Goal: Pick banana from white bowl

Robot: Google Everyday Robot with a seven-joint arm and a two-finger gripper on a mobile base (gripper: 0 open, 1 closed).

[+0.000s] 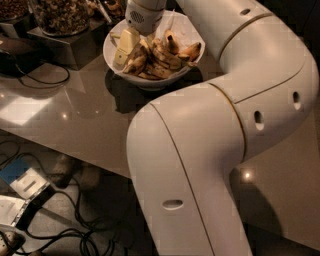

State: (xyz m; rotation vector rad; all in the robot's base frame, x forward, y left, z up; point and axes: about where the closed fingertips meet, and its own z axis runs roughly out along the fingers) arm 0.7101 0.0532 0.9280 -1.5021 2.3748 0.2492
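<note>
The white bowl (187, 30) stands at the back of the grey-brown table and holds a pile of brown-blotched bananas. One long curved banana (136, 63), yellowish with dark patches, lies in the left part of the pile. My gripper (125, 46) reaches down from the top of the view into the left side of the bowl, right against that banana. The cream-coloured gripper tip covers part of the pile. My white arm (225, 125) bends across the right half of the view and hides the table behind it.
Glass jars of nuts (62, 14) stand on a dark stand (67, 47) left of the bowl. A black cable (37, 76) loops on the table there. The table's front edge (60, 152) runs diagonally. Below it the floor holds cables and a white box (25, 187).
</note>
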